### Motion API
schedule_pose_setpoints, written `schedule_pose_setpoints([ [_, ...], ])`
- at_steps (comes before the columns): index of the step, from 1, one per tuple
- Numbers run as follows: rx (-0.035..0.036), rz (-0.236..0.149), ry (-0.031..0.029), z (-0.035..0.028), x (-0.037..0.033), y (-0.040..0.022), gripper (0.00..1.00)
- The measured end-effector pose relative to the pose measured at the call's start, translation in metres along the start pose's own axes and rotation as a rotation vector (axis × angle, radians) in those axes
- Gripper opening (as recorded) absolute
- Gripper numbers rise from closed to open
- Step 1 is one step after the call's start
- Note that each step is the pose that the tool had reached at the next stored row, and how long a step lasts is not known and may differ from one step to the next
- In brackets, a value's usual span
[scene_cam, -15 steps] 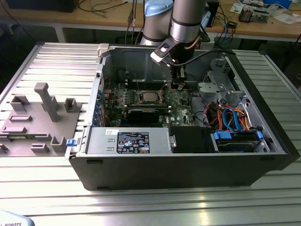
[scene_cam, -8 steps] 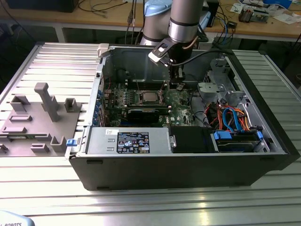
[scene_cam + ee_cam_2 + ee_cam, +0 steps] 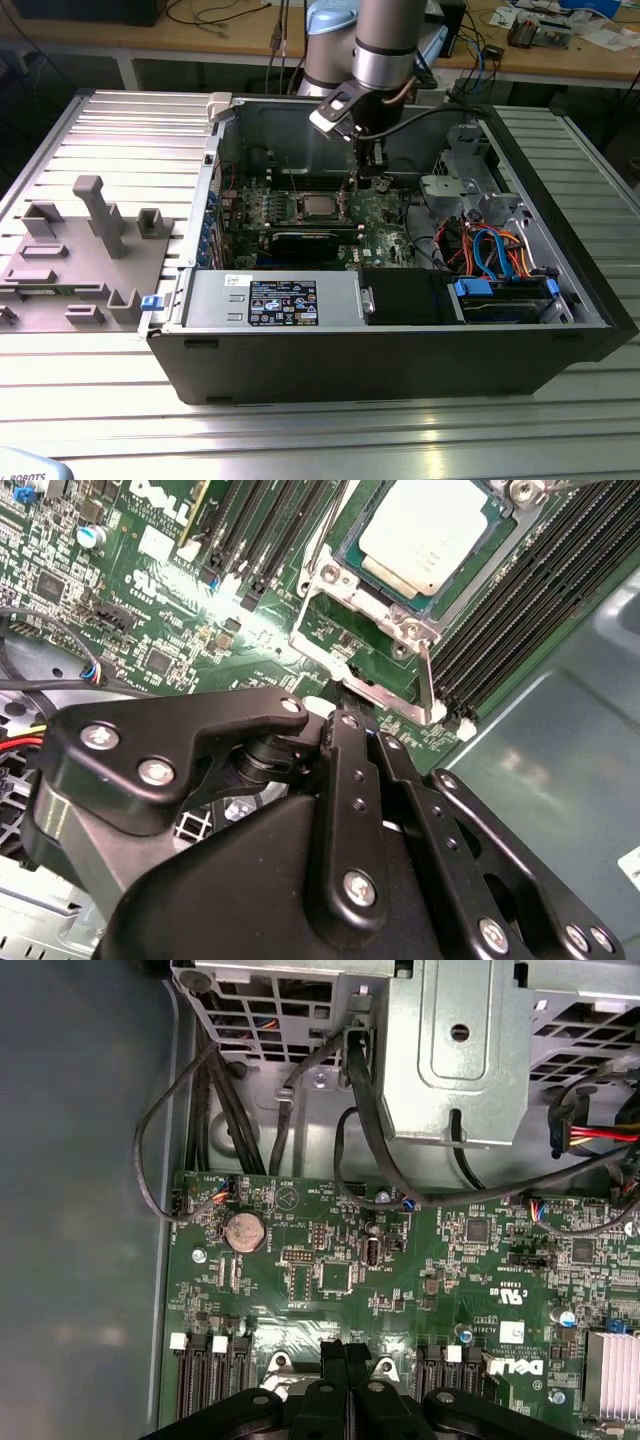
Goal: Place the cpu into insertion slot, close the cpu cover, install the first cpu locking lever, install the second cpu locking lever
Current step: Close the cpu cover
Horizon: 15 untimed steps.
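In the exterior view, one pale silvery square cpu (image 3: 320, 207) lies at eight o'clock from the two black fingers (image 3: 371, 172). The fingers are pressed closed, and nothing is pinched between them.

In the second wrist view the chip (image 3: 425, 535) is cut off by the picture's edge and the gripper (image 3: 355, 720) hides part of its metal frame (image 3: 365, 605), while mid-frame in the exterior view that frame is small but visible.
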<state>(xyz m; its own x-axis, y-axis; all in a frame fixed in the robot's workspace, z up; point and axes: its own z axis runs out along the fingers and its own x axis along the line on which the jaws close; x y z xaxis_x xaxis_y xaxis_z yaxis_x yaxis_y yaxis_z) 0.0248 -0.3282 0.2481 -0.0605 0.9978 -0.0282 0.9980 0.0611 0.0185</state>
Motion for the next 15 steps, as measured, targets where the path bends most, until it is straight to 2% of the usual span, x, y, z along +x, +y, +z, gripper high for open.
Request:
schedule_pose_setpoints([
  [15, -0.0001, 0.000, 0.0000, -0.0002, 0.0008, -0.0132, 0.11],
])
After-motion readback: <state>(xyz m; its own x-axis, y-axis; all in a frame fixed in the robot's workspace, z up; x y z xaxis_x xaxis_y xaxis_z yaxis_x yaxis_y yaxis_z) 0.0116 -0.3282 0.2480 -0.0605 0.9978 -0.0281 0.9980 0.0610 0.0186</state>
